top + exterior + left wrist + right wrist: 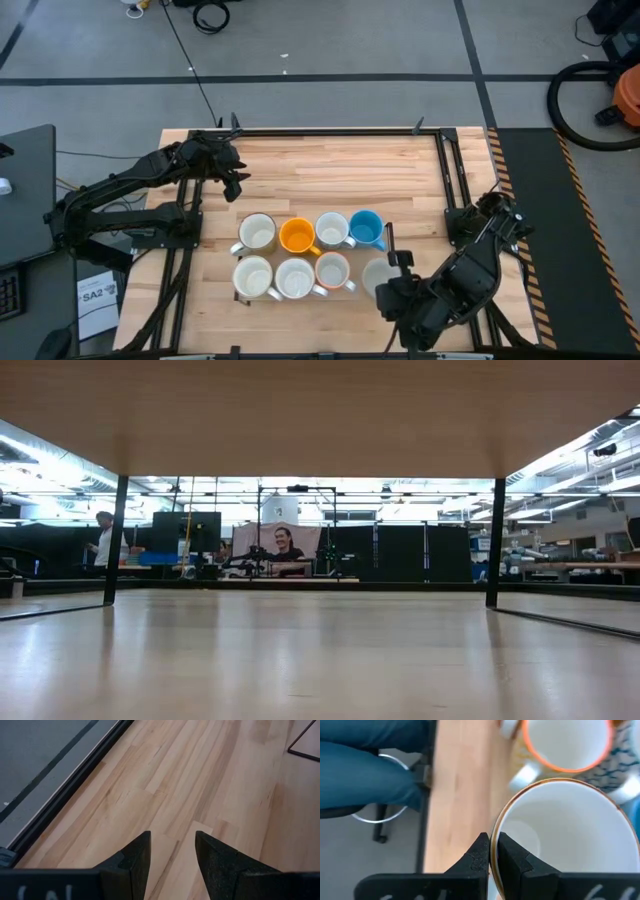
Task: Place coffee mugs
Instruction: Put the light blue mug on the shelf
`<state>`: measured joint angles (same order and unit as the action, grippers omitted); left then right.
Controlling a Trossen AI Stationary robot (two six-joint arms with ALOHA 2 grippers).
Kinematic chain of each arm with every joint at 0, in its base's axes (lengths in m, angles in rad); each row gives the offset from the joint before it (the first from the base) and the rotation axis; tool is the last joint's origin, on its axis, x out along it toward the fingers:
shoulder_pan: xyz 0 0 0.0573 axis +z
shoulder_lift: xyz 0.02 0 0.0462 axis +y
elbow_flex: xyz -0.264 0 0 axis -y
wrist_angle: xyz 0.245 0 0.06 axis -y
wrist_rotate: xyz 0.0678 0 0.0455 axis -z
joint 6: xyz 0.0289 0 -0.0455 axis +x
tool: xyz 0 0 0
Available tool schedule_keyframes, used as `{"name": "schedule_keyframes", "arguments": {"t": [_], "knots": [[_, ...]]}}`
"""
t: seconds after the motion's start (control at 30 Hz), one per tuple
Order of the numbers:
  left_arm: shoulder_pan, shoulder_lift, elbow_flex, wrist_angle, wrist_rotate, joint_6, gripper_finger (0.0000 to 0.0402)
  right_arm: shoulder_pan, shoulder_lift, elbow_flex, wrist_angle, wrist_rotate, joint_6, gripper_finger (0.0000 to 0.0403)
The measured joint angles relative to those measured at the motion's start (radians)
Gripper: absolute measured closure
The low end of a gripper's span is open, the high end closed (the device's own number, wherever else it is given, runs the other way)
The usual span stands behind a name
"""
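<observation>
Near the table's front edge, right pincer clamps a white mug's rim.

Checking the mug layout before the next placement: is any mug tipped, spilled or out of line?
Nothing stands out. The seven set mugs stand upright in two tidy rows; the right gripper pinches the rim of an eighth mug beside them.

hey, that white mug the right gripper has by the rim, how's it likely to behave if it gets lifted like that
The white mug looks like glazed ceramic, so probably stiff but slippery and chippable. The right gripper pinches one side of the rim only, so the mug would likely hang tilted or swing. It sits close to the neighbouring mug, so any swing might knock it.
</observation>
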<state>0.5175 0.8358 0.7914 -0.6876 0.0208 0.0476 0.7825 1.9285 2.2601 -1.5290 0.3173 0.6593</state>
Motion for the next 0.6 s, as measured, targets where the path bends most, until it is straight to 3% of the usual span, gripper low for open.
{"name": "schedule_keyframes", "arguments": {"t": [0.6], "knots": [[0.000, 0.000, 0.000, 0.000, 0.000, 0.016, 0.0242, -0.084, 0.000, -0.097, -0.002, 0.031, -0.008, 0.0373]]}}
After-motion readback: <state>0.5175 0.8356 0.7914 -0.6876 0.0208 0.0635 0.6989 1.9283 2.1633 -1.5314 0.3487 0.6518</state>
